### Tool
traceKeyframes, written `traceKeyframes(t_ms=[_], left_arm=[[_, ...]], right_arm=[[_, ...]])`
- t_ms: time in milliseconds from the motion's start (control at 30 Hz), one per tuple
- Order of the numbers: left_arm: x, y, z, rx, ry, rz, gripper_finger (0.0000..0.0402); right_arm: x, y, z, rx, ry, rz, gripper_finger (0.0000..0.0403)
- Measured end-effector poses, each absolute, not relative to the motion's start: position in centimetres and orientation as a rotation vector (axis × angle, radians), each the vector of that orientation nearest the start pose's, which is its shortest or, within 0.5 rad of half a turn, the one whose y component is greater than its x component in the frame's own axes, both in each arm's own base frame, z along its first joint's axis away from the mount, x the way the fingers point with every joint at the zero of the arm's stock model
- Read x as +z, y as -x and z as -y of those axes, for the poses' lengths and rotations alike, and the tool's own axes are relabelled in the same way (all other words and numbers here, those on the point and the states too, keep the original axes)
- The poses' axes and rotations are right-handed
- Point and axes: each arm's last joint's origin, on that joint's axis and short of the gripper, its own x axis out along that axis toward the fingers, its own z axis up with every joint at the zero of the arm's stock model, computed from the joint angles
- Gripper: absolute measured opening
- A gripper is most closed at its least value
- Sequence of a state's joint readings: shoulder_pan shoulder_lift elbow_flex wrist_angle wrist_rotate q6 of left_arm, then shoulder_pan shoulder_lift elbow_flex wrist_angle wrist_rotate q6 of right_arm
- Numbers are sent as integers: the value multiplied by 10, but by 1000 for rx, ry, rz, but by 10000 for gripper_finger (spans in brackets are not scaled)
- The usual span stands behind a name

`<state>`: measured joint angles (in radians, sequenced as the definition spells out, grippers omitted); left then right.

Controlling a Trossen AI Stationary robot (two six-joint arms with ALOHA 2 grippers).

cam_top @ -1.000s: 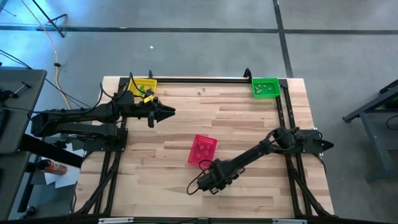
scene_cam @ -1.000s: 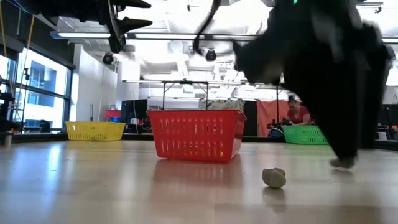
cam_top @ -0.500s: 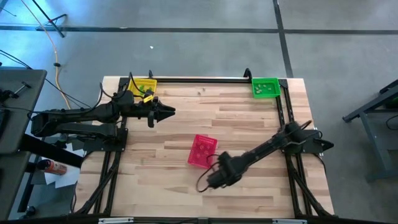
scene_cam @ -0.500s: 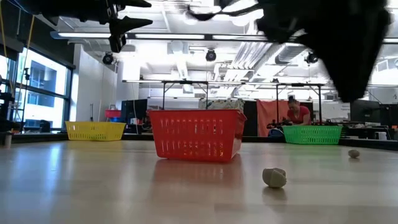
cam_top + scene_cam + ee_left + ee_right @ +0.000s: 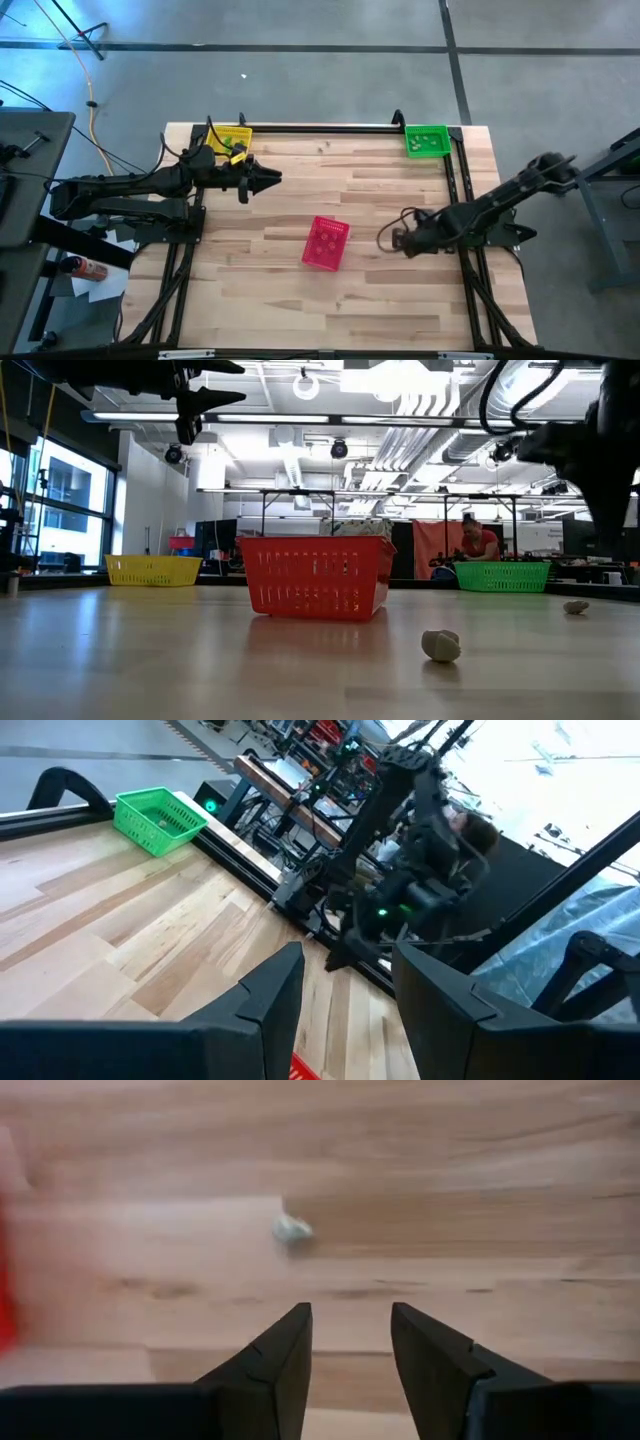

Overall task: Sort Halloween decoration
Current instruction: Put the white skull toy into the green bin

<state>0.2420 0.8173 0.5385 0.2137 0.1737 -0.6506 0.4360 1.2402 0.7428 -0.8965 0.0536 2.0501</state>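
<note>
Halloween decoration, small pale rounded trinket (image 5: 292,1230), lying loose on light wood plank table (image 5: 400,190), just ahead of right gripper (image 5: 350,1342); fingers apart, nothing between them; second pale trinket (image 5: 575,607) farther back in low view, nearer small green mesh basket (image 5: 426,140). Advice: centre the gap over the piece, come down square, close gently so it doesn't skid on bare wood; pink mesh basket (image 5: 326,242) near, keep clear of its rim. Left gripper (image 5: 345,982) parked beside small yellow mesh basket (image 5: 232,140), fingers apart, empty.
</note>
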Motion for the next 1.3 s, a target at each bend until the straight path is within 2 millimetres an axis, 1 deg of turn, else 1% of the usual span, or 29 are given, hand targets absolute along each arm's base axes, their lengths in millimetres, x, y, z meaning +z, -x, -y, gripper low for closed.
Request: traceKeyframes(t_ms=[100,200,267,333,467,567,667,800,867,1033,1200,1300], left_arm=[[280,-183,-40,91,673,-35,145],[280,-183,-40,91,674,-35,145],[280,-183,-40,92,673,-35,145],[280,-183,-40,94,673,-34,145],[280,-183,-40,95,673,-34,145],[280,-183,-40,95,674,-34,145],[280,-183,-40,95,674,-35,145],[280,-183,-40,95,674,-35,145],[280,-183,-40,95,674,-35,145],[280,-183,-40,95,674,-35,145],[280,-183,-40,95,674,-35,145],[280,-183,-40,95,674,-35,145]], right_arm=[[180,-176,-72,-1071,-1460,-1000,134],[167,-186,-69,-997,-1517,-952,134],[161,-191,-66,-983,-1493,-959,134],[155,-192,-63,-1016,-1475,-994,134],[149,-195,-58,-1032,-1458,-1049,134],[149,-198,-58,-1031,-1443,-1075,134],[154,-209,-58,-1000,-1411,-1092,134],[155,-216,-56,-1099,-1296,-1185,134],[157,-221,-56,-1118,-1260,-1225,134],[158,-231,-59,-1076,-1238,-1243,134],[158,-229,-58,-1090,-1208,-1251,134],[158,-229,-58,-1059,-1177,-1267,134]])
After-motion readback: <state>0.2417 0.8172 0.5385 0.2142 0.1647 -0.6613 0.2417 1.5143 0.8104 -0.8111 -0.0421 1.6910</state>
